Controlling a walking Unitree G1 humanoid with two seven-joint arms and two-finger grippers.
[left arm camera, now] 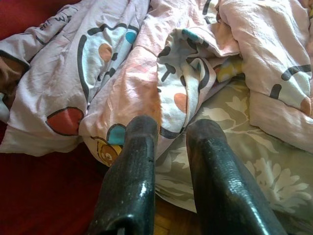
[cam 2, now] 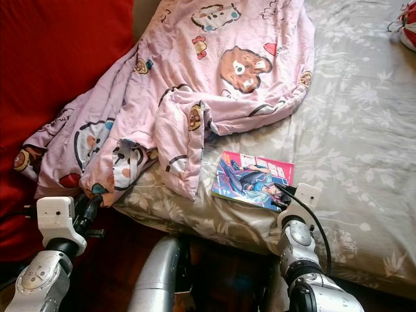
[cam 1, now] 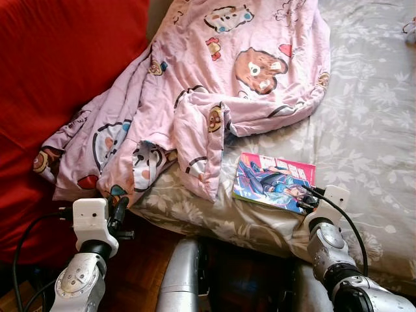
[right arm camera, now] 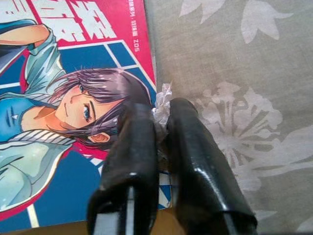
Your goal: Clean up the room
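A comic book [cam 1: 273,182] with a pink and blue cover lies flat near the bed's front edge. My right gripper [cam 1: 307,200] sits at its near right corner. In the right wrist view the two fingers [right arm camera: 132,147] are closed on a crinkled bit of clear wrapper at the edge of the book [right arm camera: 58,98]. A pink cartoon-print blanket [cam 1: 214,78] is bunched over the bed's left side and hangs off its edge. My left gripper [left arm camera: 171,129] is raised by that hanging fold, open, with nothing between its fingers.
The bed [cam 1: 370,130] has a grey floral sheet, bare on its right side. Red fabric [cam 1: 58,65] covers the far left. A strip of wooden floor [cam 1: 140,266] shows below the bed edge. A small red and white object [cam 2: 408,26] lies at the far right.
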